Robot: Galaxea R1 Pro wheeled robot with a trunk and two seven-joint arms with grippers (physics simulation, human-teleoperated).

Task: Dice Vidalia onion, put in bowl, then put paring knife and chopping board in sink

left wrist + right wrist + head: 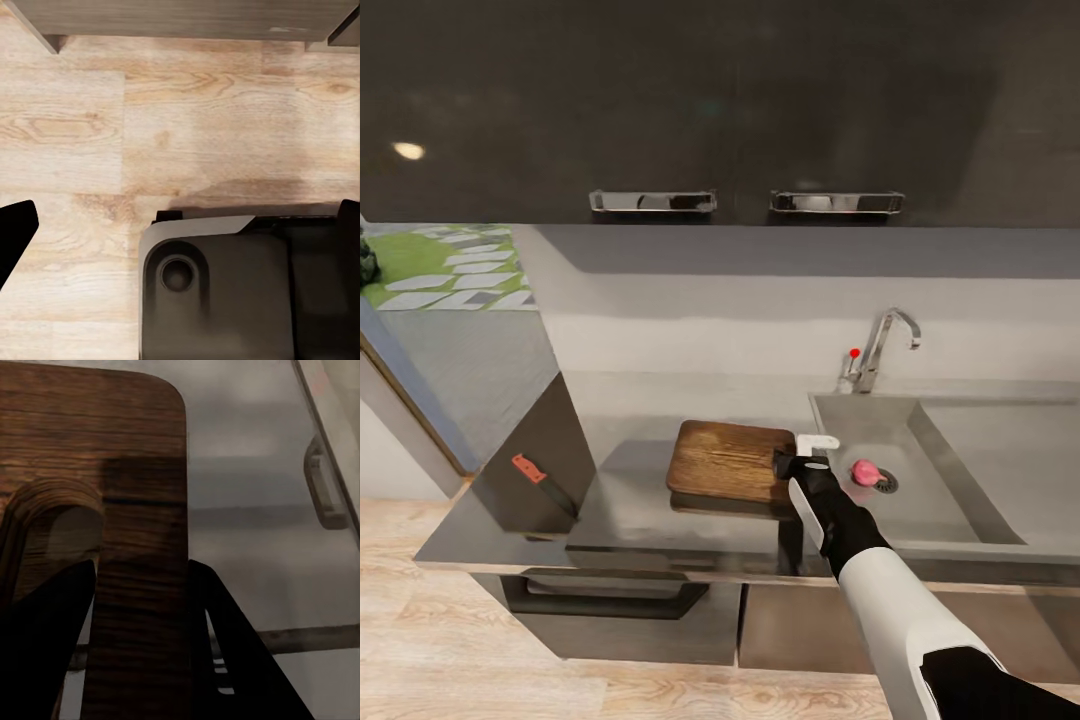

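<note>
- Grey worktop [630, 500] runs under dark wall cabinets [720, 100], with the sink [960, 470] set into it at the right.
- Right pincer [796, 463] hides the chopping board's [725, 460] right edge; the wrist view shows its 2 fingers [45, 652] apart, straddling that board's edge.
- Vidalia onion [865, 471] sits in the basin beside the drain.
- Paring knife [540, 480] lies at the worktop's left end, angled, reddish handle farther back.
- Left pincer: state cannot be told; wooden floor [180, 135] lies below it.
</note>
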